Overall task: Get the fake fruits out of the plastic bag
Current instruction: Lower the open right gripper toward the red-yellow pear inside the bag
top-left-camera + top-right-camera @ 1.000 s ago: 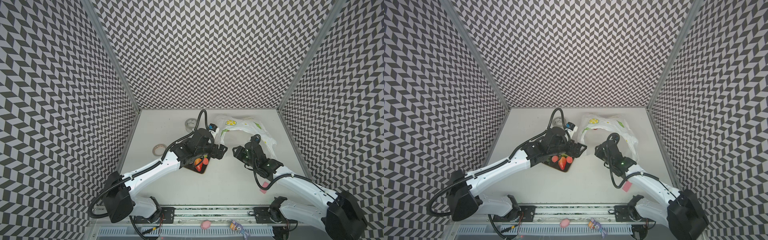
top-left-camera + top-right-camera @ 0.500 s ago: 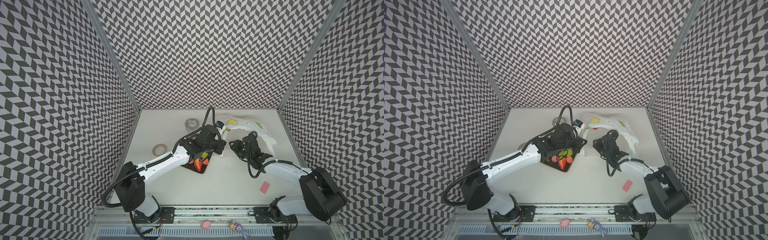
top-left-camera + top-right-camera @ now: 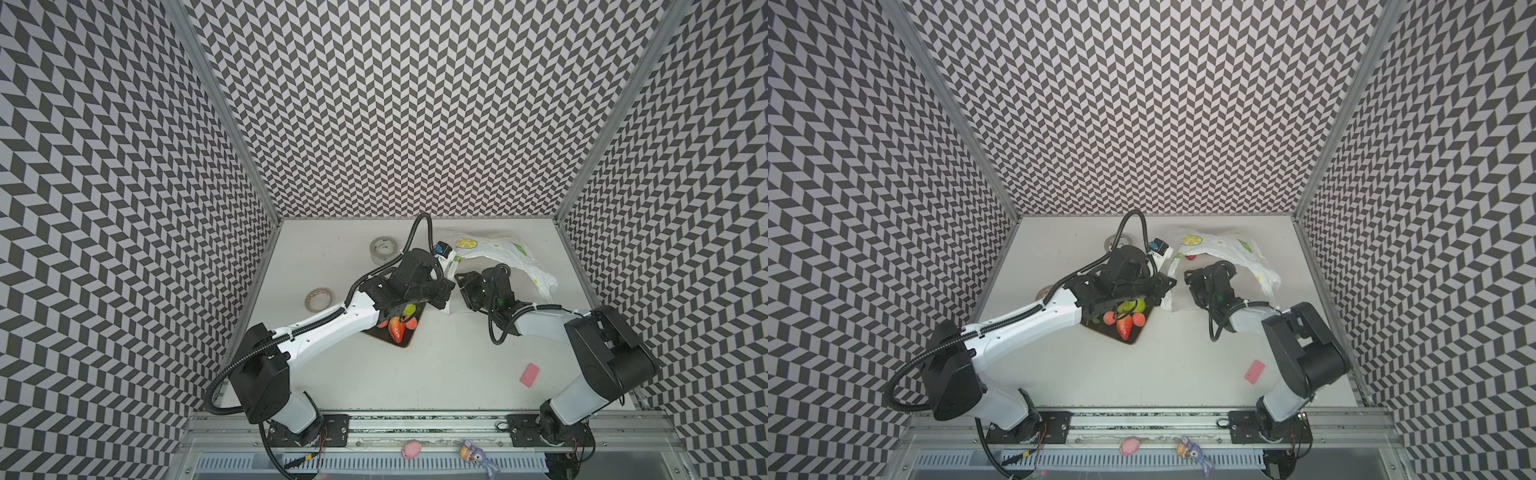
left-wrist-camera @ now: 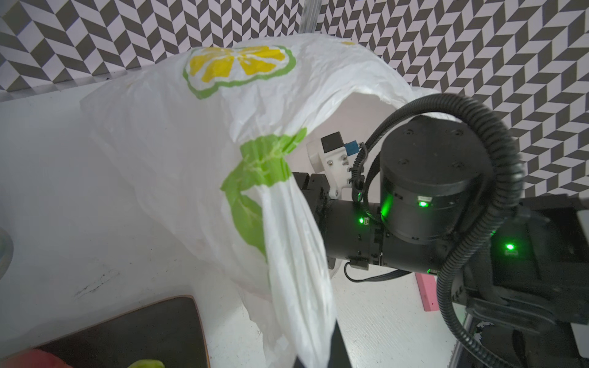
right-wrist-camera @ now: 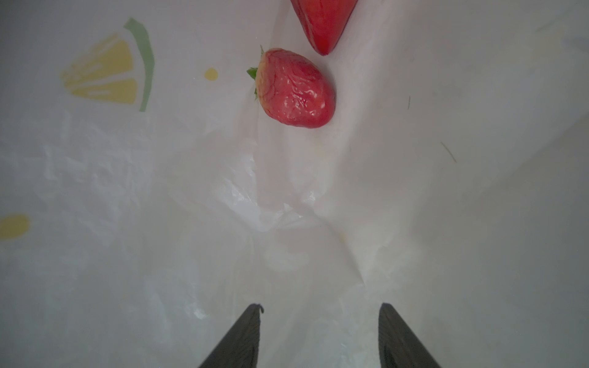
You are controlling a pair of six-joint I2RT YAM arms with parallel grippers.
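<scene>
The white plastic bag [image 3: 498, 253] [image 3: 1225, 249] with lemon prints lies at the back right. My left gripper [image 4: 318, 358] [image 3: 446, 291] is shut on the bag's [image 4: 178, 133] bunched near edge and holds the mouth up. My right gripper [image 5: 320, 307] [image 3: 463, 277] stands open inside the bag, fingers apart with nothing between them. A red strawberry [image 5: 294, 89] lies ahead of it on the plastic, and part of another red fruit [image 5: 323, 22] shows behind. Other fake fruits, a strawberry [image 3: 1124, 328], peaches [image 3: 1109, 318] and a green one [image 3: 1129, 306], rest on a dark board [image 3: 386, 337].
Two tape rolls [image 3: 383, 248] [image 3: 319, 299] lie left of the arms. A pink block [image 3: 530, 375] [image 3: 1254, 371] sits at the front right. A pink pig [image 3: 411, 450] and a purple toy [image 3: 478, 453] lie on the front rail. Patterned walls enclose three sides.
My left gripper moved right from over the board to the bag's edge and shut on it. My right gripper pushed into the bag's mouth and opened wider.
</scene>
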